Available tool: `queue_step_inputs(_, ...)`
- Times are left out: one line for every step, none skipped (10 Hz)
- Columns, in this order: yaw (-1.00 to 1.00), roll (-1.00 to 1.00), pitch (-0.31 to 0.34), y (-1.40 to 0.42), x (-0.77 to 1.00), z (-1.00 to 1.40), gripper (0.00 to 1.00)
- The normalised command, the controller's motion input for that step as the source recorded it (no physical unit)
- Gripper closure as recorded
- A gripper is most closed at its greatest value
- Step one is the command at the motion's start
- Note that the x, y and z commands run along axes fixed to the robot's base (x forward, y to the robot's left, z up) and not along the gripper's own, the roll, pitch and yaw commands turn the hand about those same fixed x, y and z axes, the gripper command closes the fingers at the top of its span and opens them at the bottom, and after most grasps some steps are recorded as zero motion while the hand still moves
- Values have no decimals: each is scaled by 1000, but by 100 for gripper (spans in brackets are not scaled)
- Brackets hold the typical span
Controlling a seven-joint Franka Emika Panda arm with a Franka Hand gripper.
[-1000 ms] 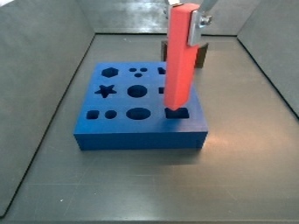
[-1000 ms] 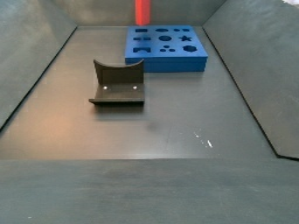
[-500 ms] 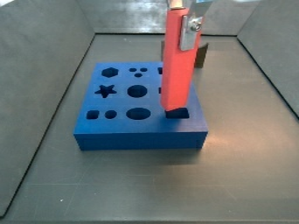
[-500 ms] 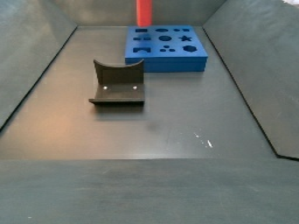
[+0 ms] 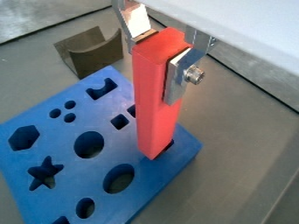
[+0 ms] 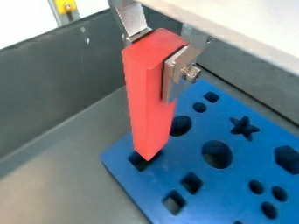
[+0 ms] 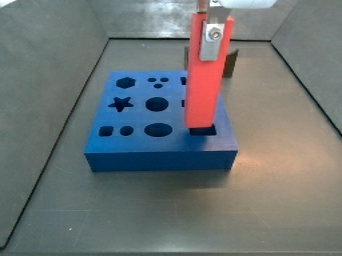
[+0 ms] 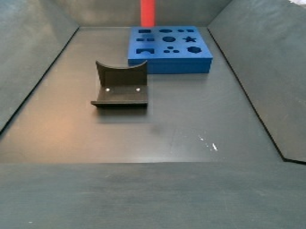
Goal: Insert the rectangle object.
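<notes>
In both wrist views the rectangle object (image 5: pixel 156 96) (image 6: pixel 149 96), a smooth red-orange bar, stands upright with its long axis vertical, its lower end just above a rectangular hole at a corner of the blue block (image 5: pixel 70 166) (image 6: pixel 222 179). The gripper (image 5: pixel 158 39) (image 6: pixel 155 39) is clamped on its upper end. In a side view the bar (image 7: pixel 203 80) hangs above the block's near right corner; in a side view only its red lower part shows, beyond the olive U-shaped piece (image 8: pixel 120 85).

I see a plain red-orange bar (image 5: pixel 156 96), smooth with no markings, clamped near its top between the silver plates of the gripper (image 5: pixel 158 44) above the block. The block (image 5: pixel 70 157) is solid blue with dark shaped holes. The U-shaped piece (image 8: pixel 120 84) is dark olive. The floor (image 8: pixel 167 134) is dull grey.
</notes>
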Motion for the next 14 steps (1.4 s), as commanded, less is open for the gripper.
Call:
queue_step_inputs(9,290,-10,-23,0,-269,100)
queue_step_inputs(0,229,0,0,66,-331,100)
queue_step_inputs(-11,137,0,-14,100,-371,100)
queue_step_inputs(-97,110,0,-83,260,-337,100)
queue_step_inputs(-154,64,0,-114,297,-249,100)
queue_step_inputs(-160,6,0,-129,303,-160,100)
queue_step_inputs(-137,0,0,-80,200,-149,100)
queue_step_inputs(-29,0,0,-3,3,-203,100)
queue_step_inputs(0,7,-7,0,0,-303,100)
queue_step_inputs(0,20,-31,0,0,-371,100)
queue_step_inputs(0,24,-54,0,0,-403,100)
queue_step_inputs(0,11,-63,0,0,-403,100)
queue_step_inputs(0,0,-19,0,0,-303,100)
queue_step_inputs(0,26,0,0,0,-183,100)
